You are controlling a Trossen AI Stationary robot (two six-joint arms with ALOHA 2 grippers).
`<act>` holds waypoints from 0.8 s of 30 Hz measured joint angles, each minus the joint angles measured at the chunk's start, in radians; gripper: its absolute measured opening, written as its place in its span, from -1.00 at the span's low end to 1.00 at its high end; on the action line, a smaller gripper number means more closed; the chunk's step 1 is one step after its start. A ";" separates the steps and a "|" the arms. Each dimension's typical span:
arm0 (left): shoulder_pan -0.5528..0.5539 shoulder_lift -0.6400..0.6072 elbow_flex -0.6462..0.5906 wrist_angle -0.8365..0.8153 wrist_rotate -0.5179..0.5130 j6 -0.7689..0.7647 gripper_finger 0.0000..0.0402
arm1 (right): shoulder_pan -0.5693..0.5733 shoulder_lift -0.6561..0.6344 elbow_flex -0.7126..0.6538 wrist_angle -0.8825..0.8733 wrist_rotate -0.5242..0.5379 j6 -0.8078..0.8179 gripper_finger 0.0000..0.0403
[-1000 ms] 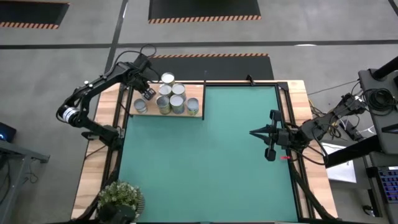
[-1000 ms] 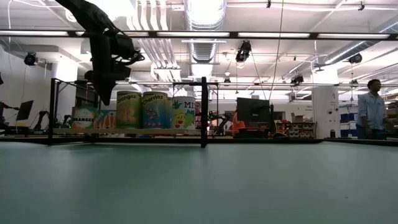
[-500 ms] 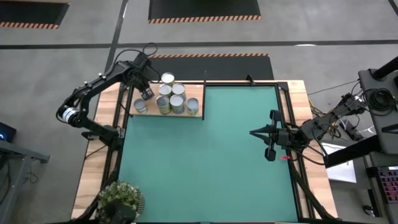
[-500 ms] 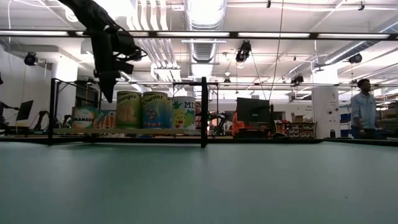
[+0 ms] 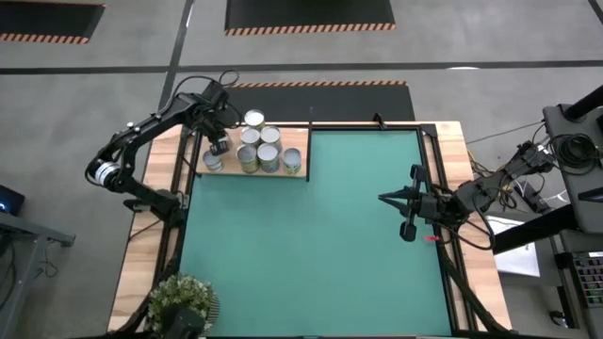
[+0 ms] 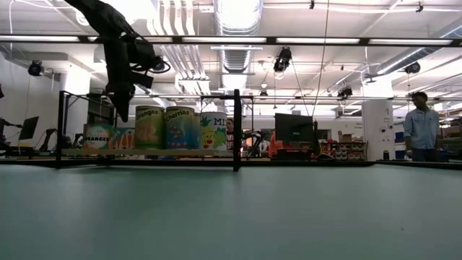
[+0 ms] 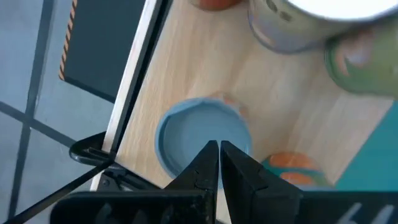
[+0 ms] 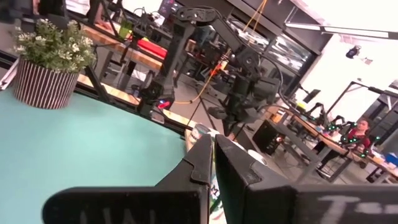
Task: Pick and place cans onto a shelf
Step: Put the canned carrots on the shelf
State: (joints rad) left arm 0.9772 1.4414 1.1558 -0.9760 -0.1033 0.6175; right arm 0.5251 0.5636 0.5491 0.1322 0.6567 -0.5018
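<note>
Several cans [image 5: 259, 147] stand upright on the light-wood shelf [image 5: 298, 137] at the table's far left; they also show in the low view [image 6: 164, 128]. My left gripper [image 5: 219, 148] is shut and empty. It points down over the shelf's left end, just above a low can with a pale round top [image 7: 202, 132], which is also in the high view [image 5: 213, 161]. My right gripper [image 5: 384, 200] is shut and empty. It hangs level over the green mat's right side and shows in its wrist view [image 8: 212, 142].
The green mat [image 5: 311, 235] covers the table. Black frame posts [image 6: 236, 130] stand at the shelf's corners. A potted plant [image 5: 184, 299] sits at the near left corner. A person [image 6: 417, 130] stands in the room beyond the table.
My left gripper has shifted a little toward the table's near left over the shelf's left end. It has stayed shut and above the cans.
</note>
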 joint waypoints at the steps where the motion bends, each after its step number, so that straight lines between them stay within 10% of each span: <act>1: 0.000 0.003 0.000 0.008 0.001 -0.015 -1.00 | 0.000 0.000 0.000 0.000 0.000 0.000 -0.96; 24: -0.139 -0.144 0.148 0.050 0.049 -0.414 -1.00 | -0.003 0.009 0.000 0.057 0.118 0.037 -0.96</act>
State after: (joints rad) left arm 0.8382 1.2974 1.3037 -0.9255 -0.0538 0.2037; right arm 0.5222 0.5728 0.5491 0.1895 0.7749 -0.4650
